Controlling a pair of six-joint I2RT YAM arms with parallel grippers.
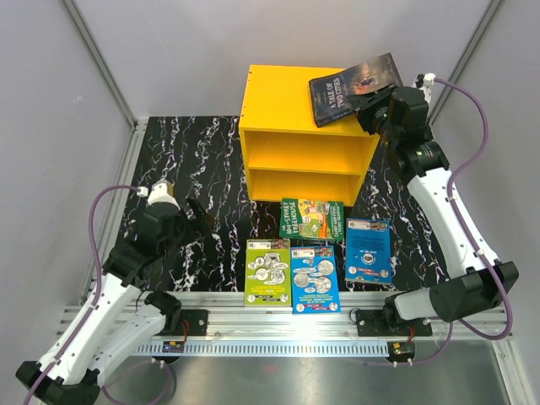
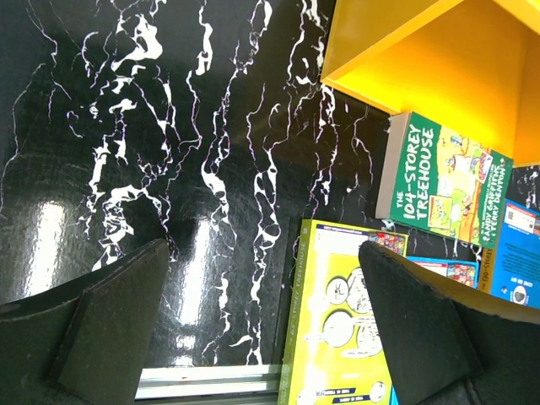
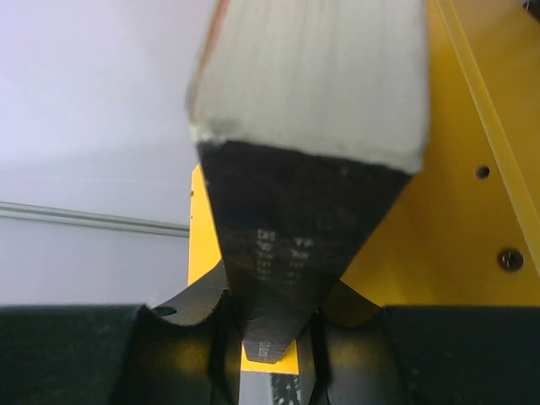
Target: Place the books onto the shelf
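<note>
Books (image 1: pixel 314 278) (4 flat) nr shelf (image 1: pixel 278 97) front.

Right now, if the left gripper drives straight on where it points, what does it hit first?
Left gripper would probably meet bare marble tabletop first, just left of the yellow-green book; one finger may clip that book. Depth unclear.

Looking down past the left gripper (image 2: pixel 266 291), jaws spread wide, onto black marble table (image 2: pixel 169 126). Corner of yellow shelf (image 2: pixel 439 59) top right, green Treehouse book (image 2: pixel 443 181) lying flat just beside it. Below that, lime-green book (image 2: pixel 333 321) low between the jaws, blue book (image 2: pixel 516 253) at right edge.
</note>
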